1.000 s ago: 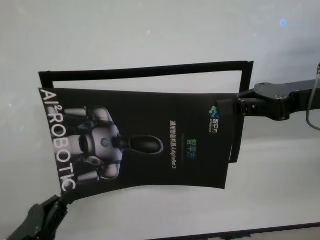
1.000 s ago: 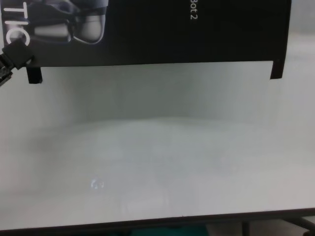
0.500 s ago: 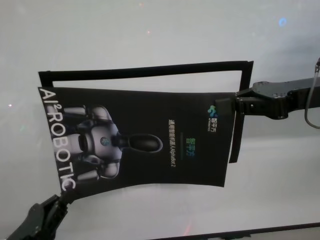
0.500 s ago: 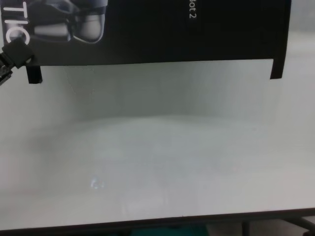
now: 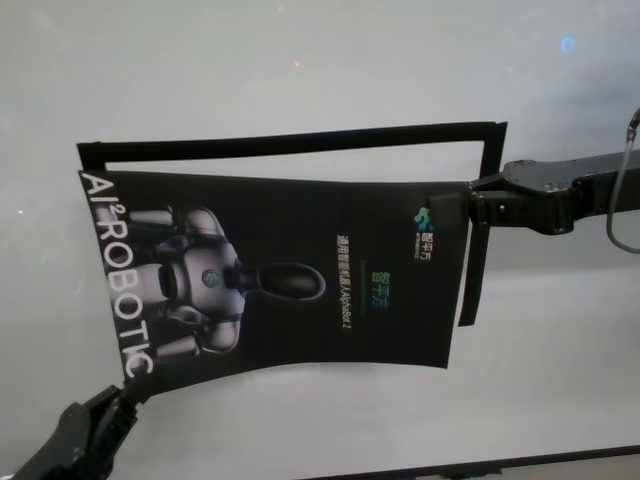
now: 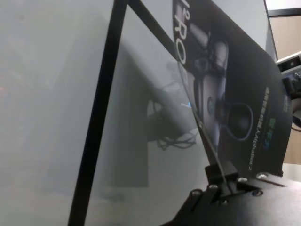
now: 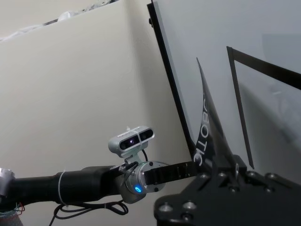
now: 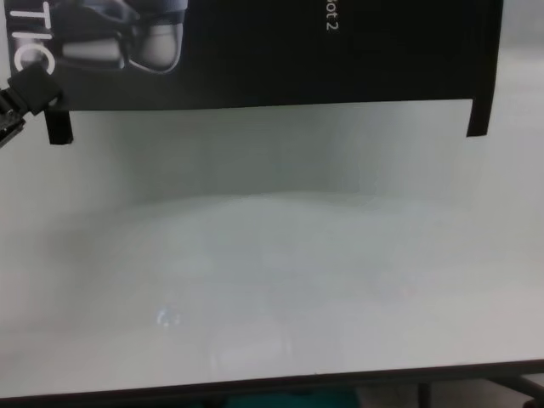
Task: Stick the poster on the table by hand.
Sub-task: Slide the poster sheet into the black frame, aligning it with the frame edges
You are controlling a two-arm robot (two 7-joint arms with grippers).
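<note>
The poster (image 5: 290, 280), black and glossy with a grey robot picture and "AI²ROBOTIC" lettering, hangs slightly bowed above the pale table (image 5: 300, 60). My left gripper (image 5: 125, 393) is shut on its near left corner, which the chest view also shows (image 8: 32, 87). My right gripper (image 5: 447, 210) is shut on the poster's right edge near the far corner. In the left wrist view the poster (image 6: 244, 94) rises edge-on from the left gripper (image 6: 221, 178), with its shadow on the table below. The right wrist view has the poster's edge (image 7: 207, 136) in the right gripper (image 7: 225, 169).
Three narrow black strips lie on the table behind the poster, one along the far side (image 5: 290, 140), one down the left and one down the right (image 5: 475, 260). Their near ends show in the chest view (image 8: 58, 127) (image 8: 478, 119). The table's dark front edge (image 5: 500, 462) runs close by.
Both grippers have carried the poster a little farther from me. Its near edge sits slightly higher in the head and chest views than a second ago.
</note>
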